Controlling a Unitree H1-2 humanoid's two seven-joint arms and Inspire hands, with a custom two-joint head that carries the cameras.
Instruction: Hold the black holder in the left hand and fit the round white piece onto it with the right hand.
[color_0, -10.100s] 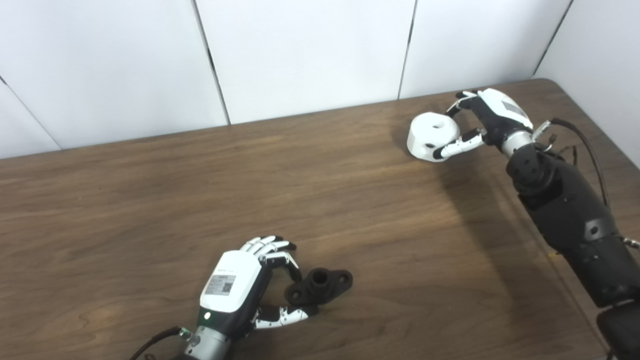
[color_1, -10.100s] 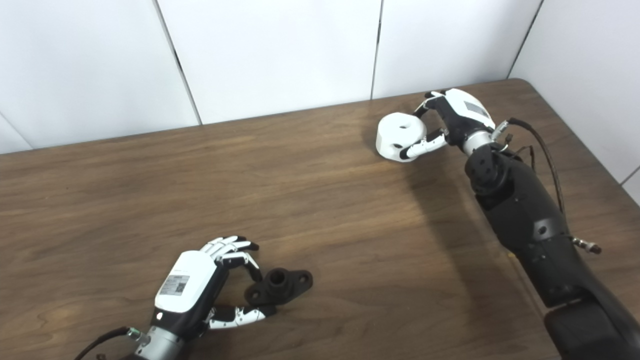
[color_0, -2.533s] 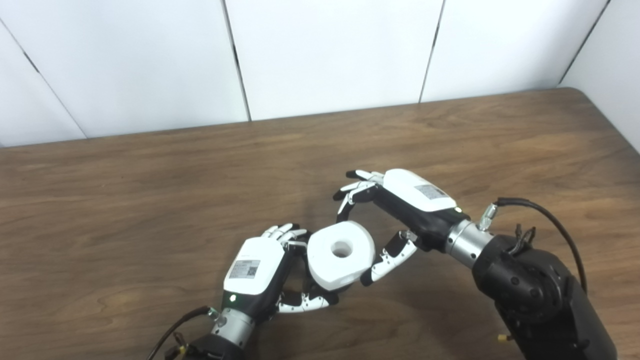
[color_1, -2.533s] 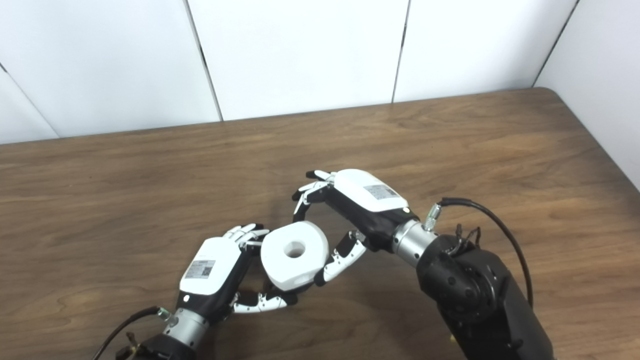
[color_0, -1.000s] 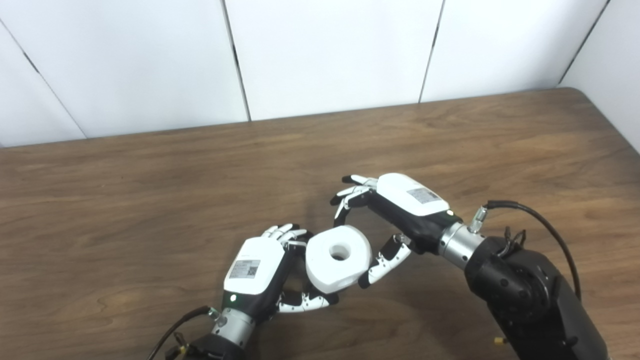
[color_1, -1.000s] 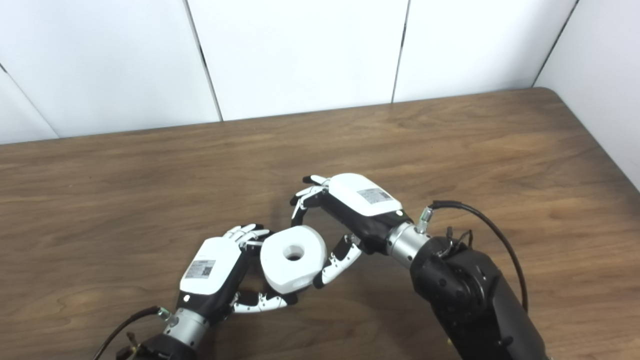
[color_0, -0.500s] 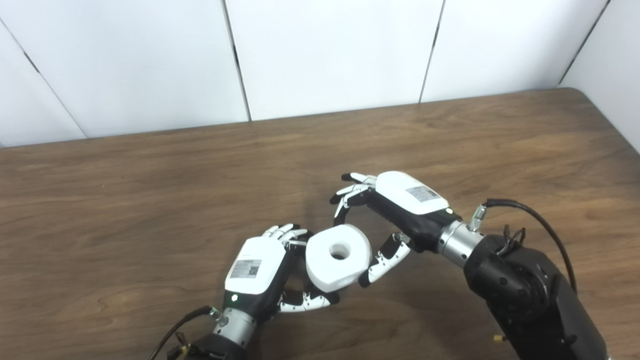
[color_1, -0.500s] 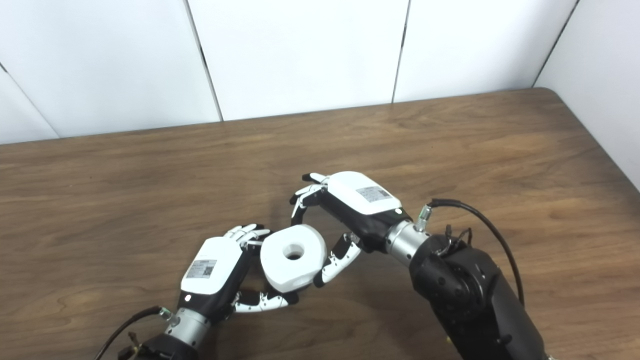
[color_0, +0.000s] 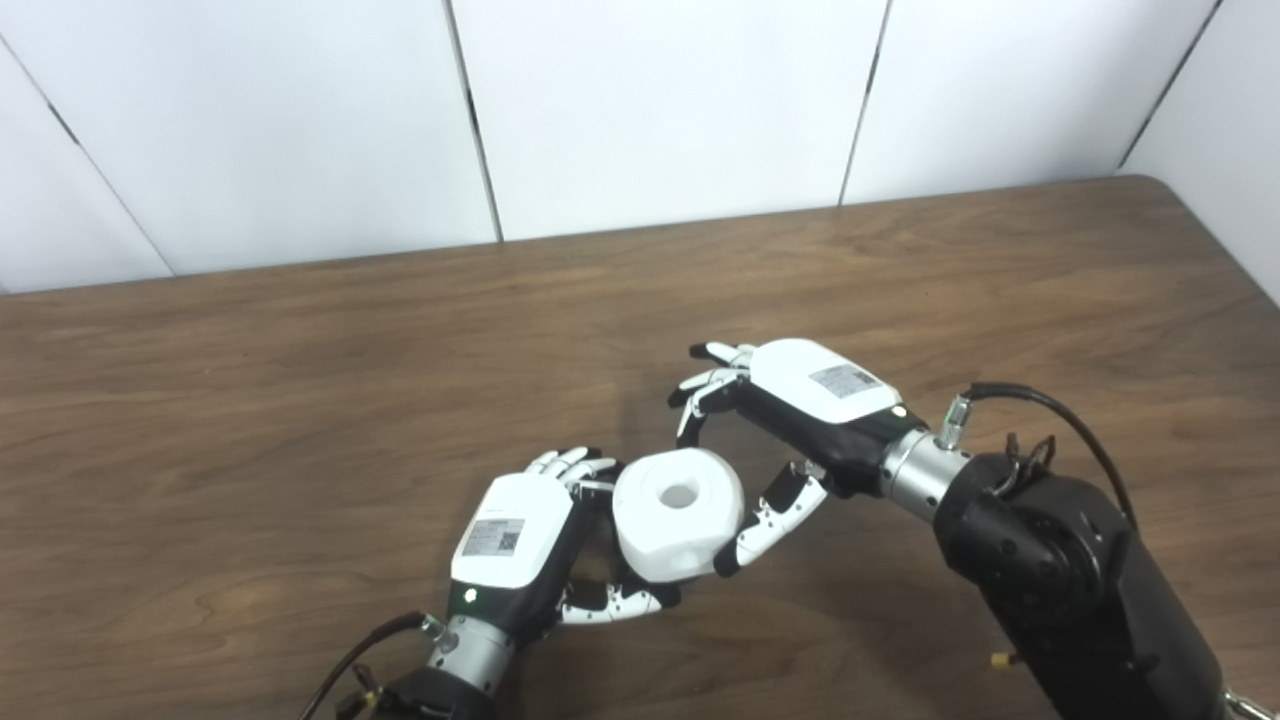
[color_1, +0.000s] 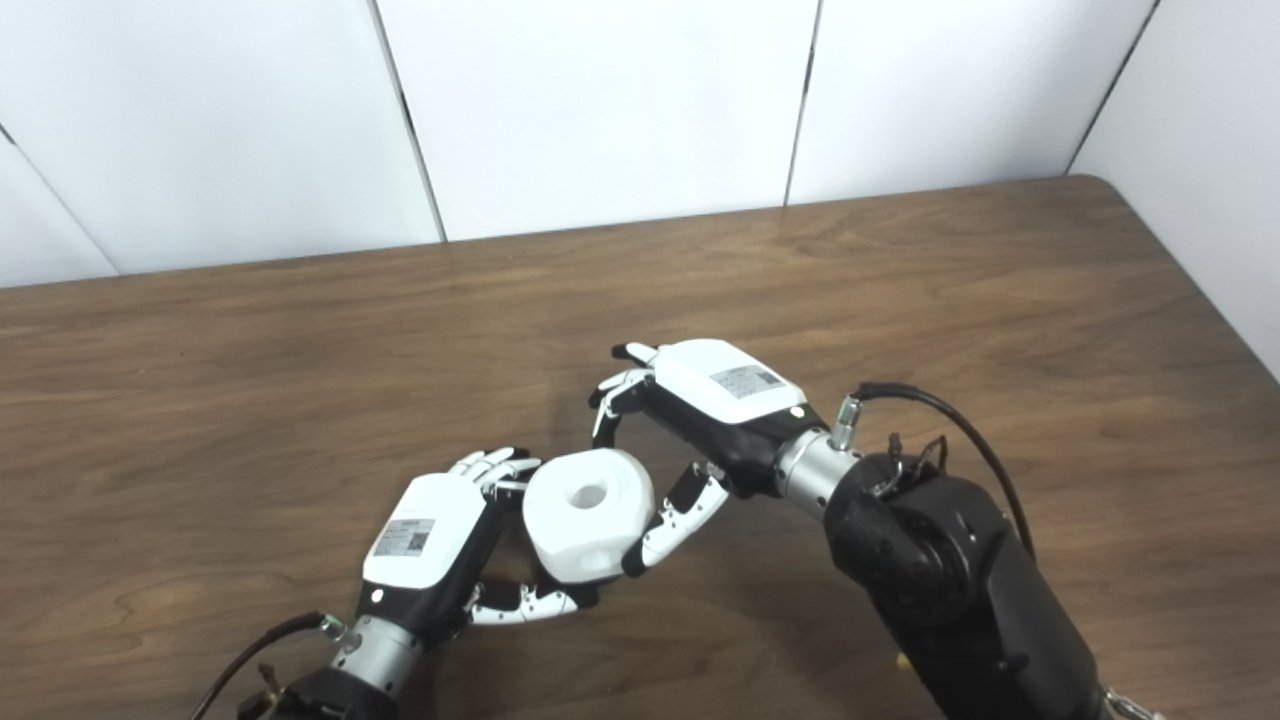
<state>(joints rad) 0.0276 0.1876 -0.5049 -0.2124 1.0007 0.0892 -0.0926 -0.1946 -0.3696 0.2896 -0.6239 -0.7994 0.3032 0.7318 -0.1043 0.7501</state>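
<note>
On the dark brown wood-grain table (color_0: 300, 400), near its front edge, the left hand (color_0: 510, 545), white-backed with black and white fingers, is curled around something tucked beneath the round white plastic piece with a hole through its middle (color_0: 678, 513). That piece sits directly against the left hand's fingertips and over its palm side, hole facing up and its top tilted slightly. The black holder cannot be made out clearly; only a dark sliver shows under the white piece between the left hand's fingers and thumb (color_0: 615, 603), so whether the left hand actually grips it cannot be told for certain, though the fingers are bent closed around that spot. The right hand (color_1: 700, 425), of the same white and black make, arches over the white piece from the right side: its thumb (color_1: 668, 530) touches the piece's right lower flank, while its index fingertip reaches down to the piece's back rim and the other fingers (color_1: 618, 392) hang clear beyond it. The hand is thus curved around the piece, with the thumb and index fingertip at opposite sides of it. The right forearm, black with a looping black cable (color_0: 1040, 405) at the wrist, comes in from the lower right corner. Plain white wall panels (color_0: 650, 100) stand behind the table's far edge.
</note>
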